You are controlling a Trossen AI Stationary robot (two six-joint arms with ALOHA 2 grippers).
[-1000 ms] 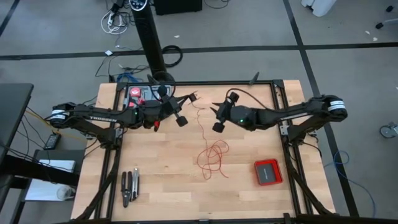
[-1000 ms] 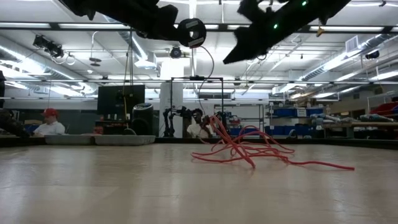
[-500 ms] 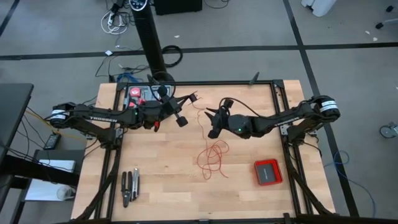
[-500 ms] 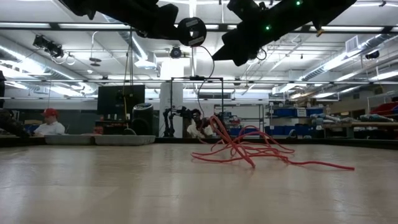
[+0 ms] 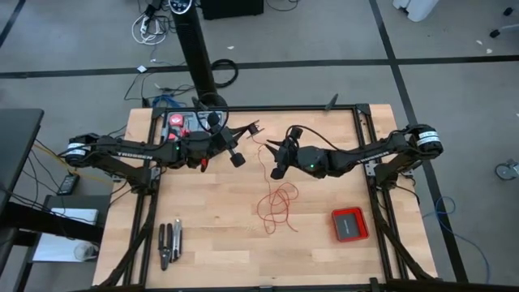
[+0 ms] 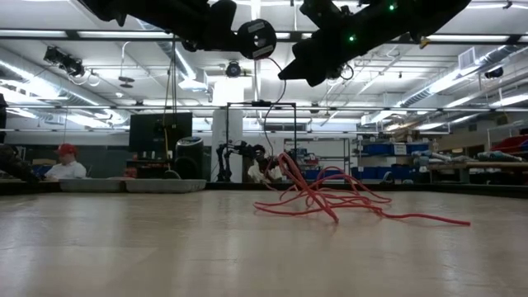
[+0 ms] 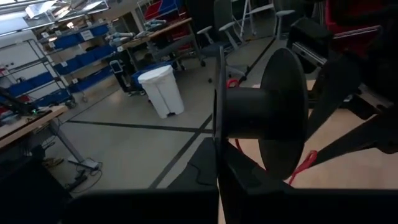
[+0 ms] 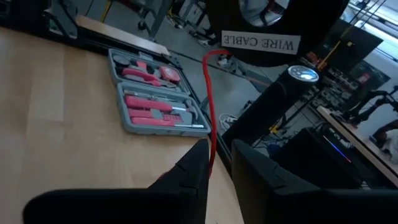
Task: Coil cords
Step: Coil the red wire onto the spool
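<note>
Left gripper (image 5: 229,148) pinches the black spool (image 7: 261,118) aloft. Right gripper (image 8: 219,165), fingers narrowly parted around the red wire (image 5: 276,207) — mostly heaped mid-table. Winding begins; next, a firm pinch.

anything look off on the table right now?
Only the red wire: it lies in a loose tangle mid-table instead of coiled, one strand rising between the right pincer's fingers. The black spool in the shut left pincer looks nearly bare. The tool case and red box sit flat; no damage shows.
</note>
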